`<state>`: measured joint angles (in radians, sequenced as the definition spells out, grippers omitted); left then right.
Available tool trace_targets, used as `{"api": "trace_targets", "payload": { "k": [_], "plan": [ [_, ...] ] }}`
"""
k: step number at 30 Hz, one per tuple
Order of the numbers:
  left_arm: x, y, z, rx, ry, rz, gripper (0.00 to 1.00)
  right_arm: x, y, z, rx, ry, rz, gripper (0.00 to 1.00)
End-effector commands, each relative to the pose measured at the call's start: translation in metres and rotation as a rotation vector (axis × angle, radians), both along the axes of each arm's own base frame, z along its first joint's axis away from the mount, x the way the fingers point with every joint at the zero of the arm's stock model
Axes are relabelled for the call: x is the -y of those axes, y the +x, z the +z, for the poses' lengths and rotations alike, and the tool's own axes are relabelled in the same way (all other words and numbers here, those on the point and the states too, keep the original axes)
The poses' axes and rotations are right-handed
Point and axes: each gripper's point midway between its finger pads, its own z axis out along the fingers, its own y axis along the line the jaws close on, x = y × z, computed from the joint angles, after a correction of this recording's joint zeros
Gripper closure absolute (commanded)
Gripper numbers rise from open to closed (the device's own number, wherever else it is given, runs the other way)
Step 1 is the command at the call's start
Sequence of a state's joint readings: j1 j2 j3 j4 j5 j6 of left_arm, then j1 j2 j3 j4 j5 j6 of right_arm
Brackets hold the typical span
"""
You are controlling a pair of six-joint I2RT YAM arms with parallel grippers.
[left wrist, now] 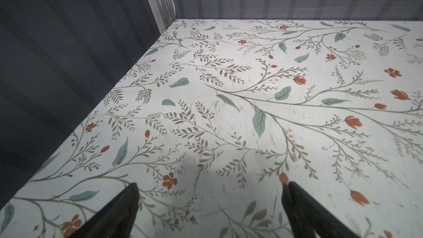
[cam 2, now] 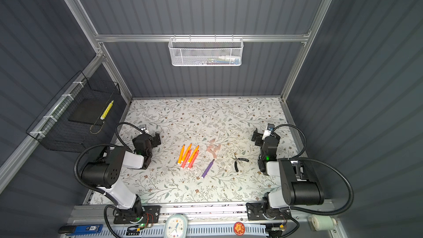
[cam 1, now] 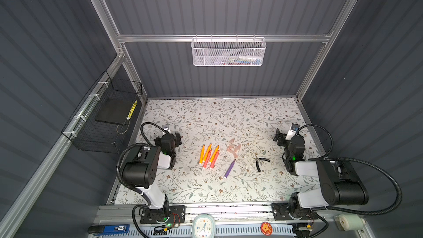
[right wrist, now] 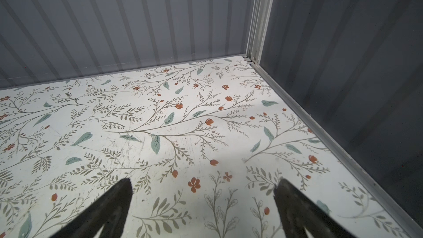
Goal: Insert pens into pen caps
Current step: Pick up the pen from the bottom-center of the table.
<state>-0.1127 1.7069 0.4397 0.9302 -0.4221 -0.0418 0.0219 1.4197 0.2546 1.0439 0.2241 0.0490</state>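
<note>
- Orange and pink-red pens [cam 1: 209, 156] lie side by side in a tight bunch at the middle of the floral table [cam 1: 206, 115], their length running toward about 1 o'clock in both top views.
- One purple pen [cam 1: 229, 168] lies alone just beside the bunch, at its 4 o'clock, on the same slant.
- Pale pinkish pen caps [cam 1: 234, 149] sit in a small heap near the bunch at its 2 o'clock, none on a pen.
- Black-handled pliers [cam 1: 259, 160] lie between the pen caps and the right arm.
- The left end effector [left wrist: 210, 185] has its fingers spread wide with only bare table between them. It holds nothing. The pens lie well apart from it, at about its 4 o'clock in a top view.
- The right end effector [right wrist: 203, 180] is likewise spread wide and holds nothing, facing the far right corner of the table. The pen caps lie well apart at about its 8 o'clock, and the pens farther off the same way.
</note>
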Motion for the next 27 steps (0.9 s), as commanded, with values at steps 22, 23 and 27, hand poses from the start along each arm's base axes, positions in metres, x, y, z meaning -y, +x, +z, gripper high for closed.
{"api": "trace_targets", "payload": {
  "k": [22,23,27],
  "plan": [
    [0.087,-0.046,0.136,0.003,-0.508,-0.323,0.0,-0.058,-0.111,0.125,0.16,0.589,0.191,0.01],
    [0.077,-0.048,0.129,-0.024,-0.527,-0.247,0.0,-0.065,-0.112,0.129,0.15,0.579,0.229,0.01],
    [0.084,-0.065,0.137,0.016,-0.553,-0.307,0.0,-0.082,-0.109,0.122,0.09,0.624,0.306,0.01]
  ]
}}
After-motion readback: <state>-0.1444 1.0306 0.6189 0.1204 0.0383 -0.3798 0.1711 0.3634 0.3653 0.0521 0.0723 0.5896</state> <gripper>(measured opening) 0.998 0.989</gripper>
